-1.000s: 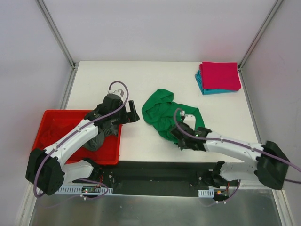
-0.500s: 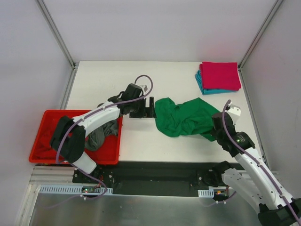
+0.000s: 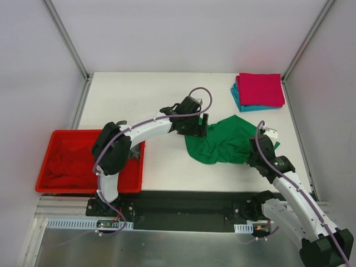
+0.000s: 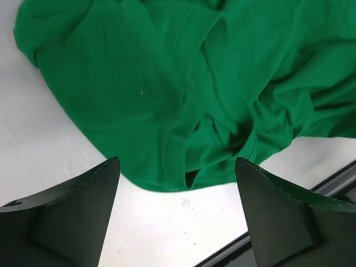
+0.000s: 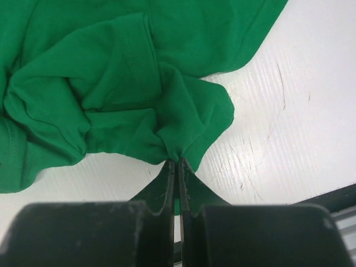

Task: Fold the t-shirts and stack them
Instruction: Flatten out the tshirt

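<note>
Green t-shirt [image 3: 222, 142] crumpled on white table [image 3: 139, 94], right hand [image 5: 176, 162] pinching it, left hand [image 4: 177, 161] wide

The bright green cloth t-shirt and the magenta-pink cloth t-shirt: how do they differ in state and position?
The bright green cloth t-shirt lies crumpled; the magenta-pink cloth t-shirt is folded into a neat rectangle. The green one rests directly on the white table; the pink one sits on a folded teal t-shirt. The shut right gripper pinches the green one; nothing holds the pink one. Both are plain, single-colour cloth.
</note>
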You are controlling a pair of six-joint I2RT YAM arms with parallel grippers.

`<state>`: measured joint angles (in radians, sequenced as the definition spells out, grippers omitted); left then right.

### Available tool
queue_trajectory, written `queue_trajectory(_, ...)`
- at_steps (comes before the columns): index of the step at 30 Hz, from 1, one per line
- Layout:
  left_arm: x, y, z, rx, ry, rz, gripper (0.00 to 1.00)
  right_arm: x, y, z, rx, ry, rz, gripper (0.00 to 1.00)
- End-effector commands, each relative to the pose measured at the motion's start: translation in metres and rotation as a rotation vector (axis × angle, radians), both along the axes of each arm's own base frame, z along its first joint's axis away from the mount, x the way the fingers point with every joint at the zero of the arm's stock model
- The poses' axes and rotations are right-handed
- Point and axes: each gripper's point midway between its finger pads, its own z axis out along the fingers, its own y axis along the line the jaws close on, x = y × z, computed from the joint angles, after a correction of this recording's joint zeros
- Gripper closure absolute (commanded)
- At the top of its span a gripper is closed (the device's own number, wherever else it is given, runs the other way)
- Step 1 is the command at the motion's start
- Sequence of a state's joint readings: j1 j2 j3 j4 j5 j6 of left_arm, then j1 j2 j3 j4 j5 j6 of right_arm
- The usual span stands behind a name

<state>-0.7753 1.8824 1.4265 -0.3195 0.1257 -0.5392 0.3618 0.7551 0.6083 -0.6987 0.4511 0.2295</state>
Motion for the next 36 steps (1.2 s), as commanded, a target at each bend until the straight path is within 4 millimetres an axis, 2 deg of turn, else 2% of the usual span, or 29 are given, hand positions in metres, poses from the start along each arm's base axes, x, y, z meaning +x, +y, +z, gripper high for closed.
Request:
queue_trajectory(1, 0.029, -0.004, 0.002, 0.091, -0.069, 0.085, 0.19, 0.004, 0.007, -0.003, 0.027, -0.017, 0.052, 1.0)
queue_trajectory(6, 0.034, -0.02, -0.004, 0.119, -0.055, 0.069, 0.28, 0.004, 0.005, -0.005, 0.035, -0.021, 0.051, 1.0)
queue_trajectory(17, 0.034, -0.031, -0.018, 0.162, -0.049, 0.066, 0.41, 0.002, 0.006, -0.009, 0.057, -0.024, 0.062, 1.0)
queue_trajectory(19, 0.035, -0.032, -0.019, 0.167, -0.049, 0.062, 0.48, 0.003, 0.006, -0.009, 0.06, -0.024, 0.061, 1.0)
queue_trajectory(24, 0.037, -0.026, -0.017, 0.197, -0.061, 0.079, 0.73, 0.003, 0.006, -0.01, 0.061, -0.021, 0.065, 1.0)
queue_trajectory(28, 0.038, -0.021, -0.003, 0.195, -0.09, 0.086, 1.0, 0.003, 0.004, -0.009, 0.053, -0.025, 0.053, 1.0)
queue_trajectory(32, 0.032, -0.003, 0.022, 0.199, -0.138, 0.105, 1.0, 0.004, -0.004, -0.003, 0.043, -0.041, 0.016, 1.0)
queue_trajectory(36, 0.029, 0.031, 0.056, 0.199, -0.203, 0.159, 1.0, 0.008, -0.009, 0.02, 0.045, -0.096, -0.015, 1.0)
